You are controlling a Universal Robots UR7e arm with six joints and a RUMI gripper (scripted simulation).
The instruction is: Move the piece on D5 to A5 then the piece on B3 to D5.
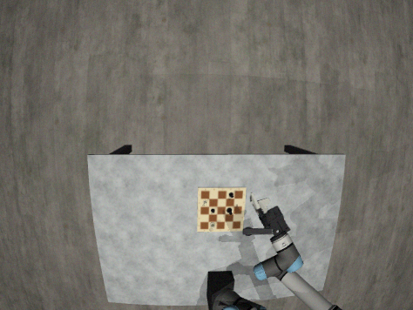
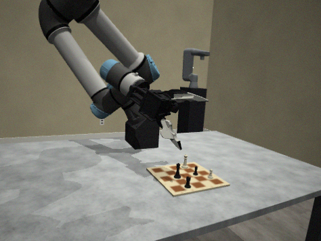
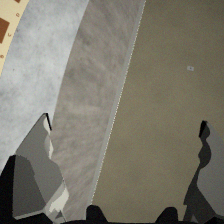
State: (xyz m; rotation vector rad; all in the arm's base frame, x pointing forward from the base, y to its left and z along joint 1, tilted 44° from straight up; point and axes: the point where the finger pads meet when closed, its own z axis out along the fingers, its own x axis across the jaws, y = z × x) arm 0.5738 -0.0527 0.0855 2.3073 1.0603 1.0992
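While the gripper (image 2: 184, 118) hangs spread and empty beside the chessboard (image 2: 203, 189), no piece is lifted.
With its jaws tilted sideways above the grey table (image 2: 84, 189), it sits off the board's edge, apart from every piece. Three black pieces and two white ones stand upright on the squares; a tall white piece (image 2: 185, 161) and a black pawn (image 2: 187, 182) are among them. Edge labels are too small to read.
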